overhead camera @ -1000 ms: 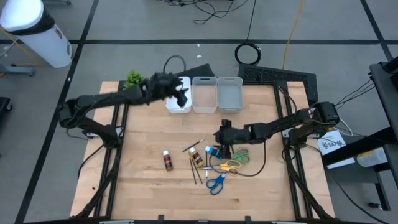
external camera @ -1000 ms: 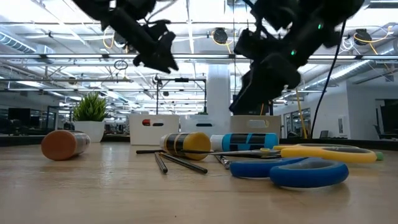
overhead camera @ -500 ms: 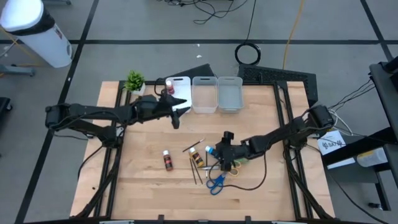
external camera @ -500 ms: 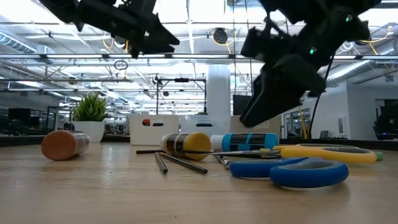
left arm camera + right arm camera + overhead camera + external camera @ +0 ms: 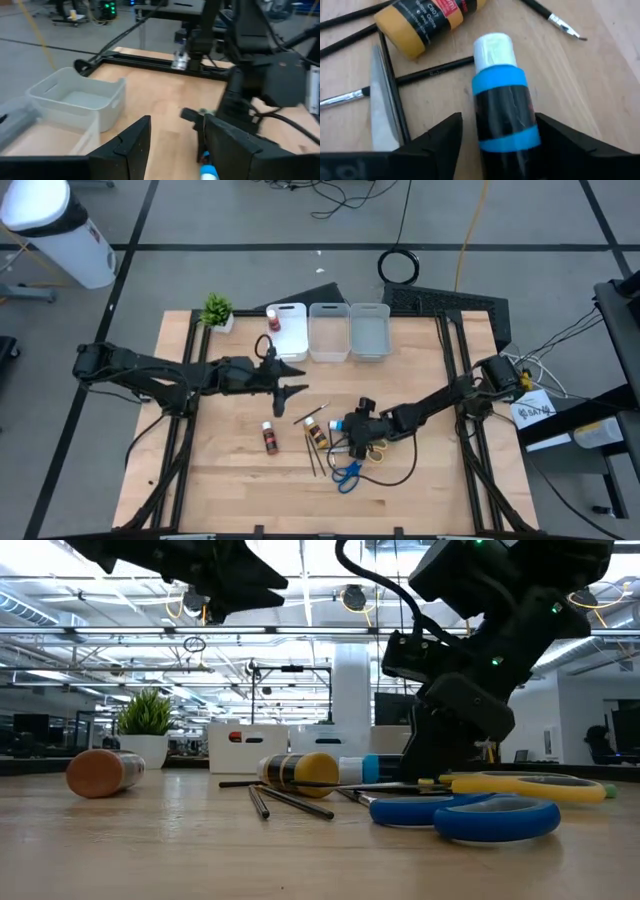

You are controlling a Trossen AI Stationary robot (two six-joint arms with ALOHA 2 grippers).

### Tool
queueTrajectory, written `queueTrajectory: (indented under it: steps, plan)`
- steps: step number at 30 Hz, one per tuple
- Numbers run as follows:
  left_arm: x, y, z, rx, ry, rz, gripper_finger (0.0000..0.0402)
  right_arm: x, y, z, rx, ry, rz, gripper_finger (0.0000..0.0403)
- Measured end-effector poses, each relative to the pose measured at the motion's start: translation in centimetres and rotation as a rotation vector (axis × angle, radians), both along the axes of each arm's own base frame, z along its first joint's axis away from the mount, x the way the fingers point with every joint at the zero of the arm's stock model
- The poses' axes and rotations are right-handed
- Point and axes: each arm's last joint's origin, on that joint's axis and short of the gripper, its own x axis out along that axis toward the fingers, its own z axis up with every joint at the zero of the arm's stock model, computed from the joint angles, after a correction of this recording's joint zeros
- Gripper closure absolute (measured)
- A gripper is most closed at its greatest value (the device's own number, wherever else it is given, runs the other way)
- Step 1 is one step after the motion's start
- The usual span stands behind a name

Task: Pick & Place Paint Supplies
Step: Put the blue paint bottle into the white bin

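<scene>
Right tool [image 5: 495,145] lowered since earlier frame, jaws wide, blue paint bottle [image 5: 502,97] lying between fingers, ungripped.

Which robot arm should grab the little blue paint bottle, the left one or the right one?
Probably the right. The right gripper is already down at the blue paint bottle, its open fingers on either side of it. The left gripper hangs open and empty above bare table, farther from the bottle.

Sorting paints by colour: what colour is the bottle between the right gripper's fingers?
Blue bands on a black label, white cap: the blue paint bottle, clearest in the right wrist view.
</scene>
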Motion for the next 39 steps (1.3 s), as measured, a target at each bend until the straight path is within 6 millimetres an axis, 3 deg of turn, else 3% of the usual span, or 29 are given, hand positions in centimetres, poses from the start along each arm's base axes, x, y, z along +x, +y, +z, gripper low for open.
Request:
queueTrajectory:
  steps: [8,16,22,29,39]
  plan:
    - [-0.1,-1.9,-0.1,-0.003,0.006,-0.072,0.0214,0.1,0.0,0.2,0.009,-0.023,-0.008,0.03]
    - [0.5,-2.6,-1.0,-0.014,0.037,-0.087,0.0215,0.6,-1.3,3.9,-0.138,-0.203,-0.028,0.0301]
    - [0.8,-2.7,-2.0,-0.08,0.08,-0.073,0.0215,1.8,-1.1,5.6,-0.072,-0.455,0.065,0.0298]
    - [1.6,-3.3,-2.9,-0.1,0.11,-0.203,0.0215,1.2,-0.8,5.3,-0.048,-0.564,0.117,0.0302]
    - [2.7,-4.0,-4.9,-0.08,0.155,-0.228,0.0215,1.2,-0.5,5.9,-0.047,-0.647,0.132,0.0302]
